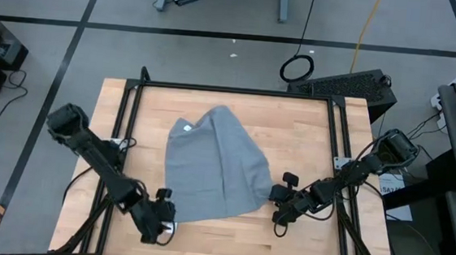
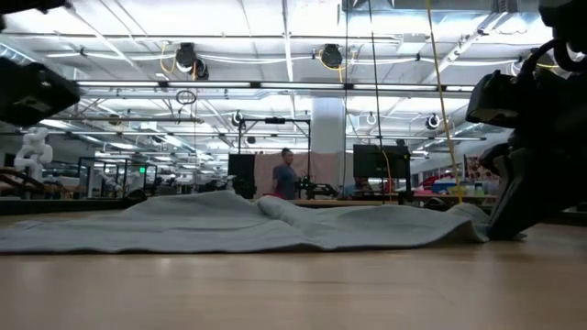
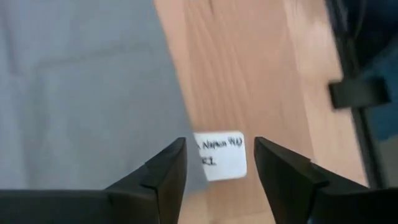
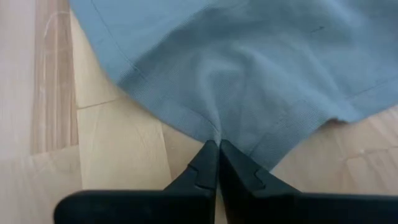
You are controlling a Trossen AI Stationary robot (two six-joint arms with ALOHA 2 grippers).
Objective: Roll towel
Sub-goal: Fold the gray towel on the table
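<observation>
The grey-blue towel (image 1: pixel 213 167) lies spread on the wooden table (image 1: pixel 310 126), with low wrinkles and its far end bunched narrower. My right gripper (image 1: pixel 276 200) is shut on the towel's near right corner. My left gripper (image 1: pixel 163 222) stands open at the towel's near left corner, slanting down. Its fingers straddle a white written label (image 3: pixel 221 155) that lies at the towel's edge (image 3: pixel 177 118), and they touch nothing I can see. The low view shows the towel (image 2: pixel 275 225) flat on the table, with my right gripper (image 2: pixel 500 225) at its end. My right gripper pinches the towel's hemmed edge (image 4: pixel 214 127) at the near right corner between its two fingertips. The fingers slant down from the table's right side. The cloth puckers into small folds toward the fingertips, and the rest of the towel lies on the table.
A black metal frame (image 1: pixel 239 91) runs along the table's far edge and down both sides. Bare wood lies right of the towel and along the near edge. A second white tag (image 1: pixel 187 127) sits on the towel's far left part. A person (image 2: pixel 286 174) stands far off in the room.
</observation>
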